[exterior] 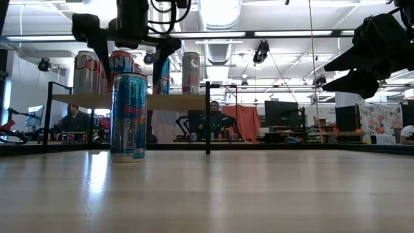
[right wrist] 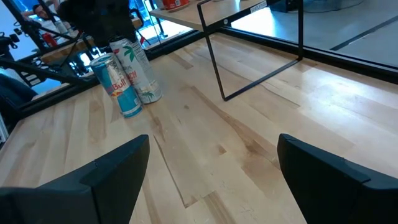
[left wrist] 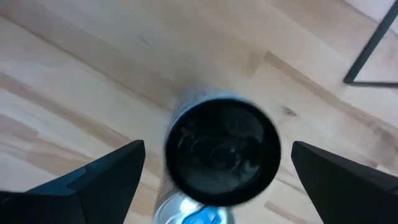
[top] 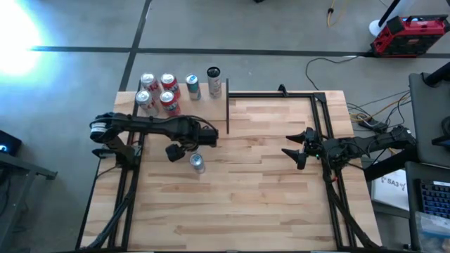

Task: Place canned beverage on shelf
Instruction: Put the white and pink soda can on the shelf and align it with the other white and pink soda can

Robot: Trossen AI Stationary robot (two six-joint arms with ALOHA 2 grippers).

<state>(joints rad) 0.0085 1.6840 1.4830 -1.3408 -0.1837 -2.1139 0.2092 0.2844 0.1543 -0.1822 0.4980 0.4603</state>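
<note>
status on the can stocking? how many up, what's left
Done: six cans stand on the shelf. In hand: nothing gripped yet; the left gripper hangs open above the white can, which stands upright on the tabletop, its fingers either side of the can's top. Left: descend, grasp, lift onto the shelf. The right gripper waits open at the table's right side.

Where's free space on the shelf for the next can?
The shelf is bare at its right end, in front of the blue and dark-topped cans. Its left half is crowded: four red cans, then a blue can. The open left gripper hovers over the table can.
</note>
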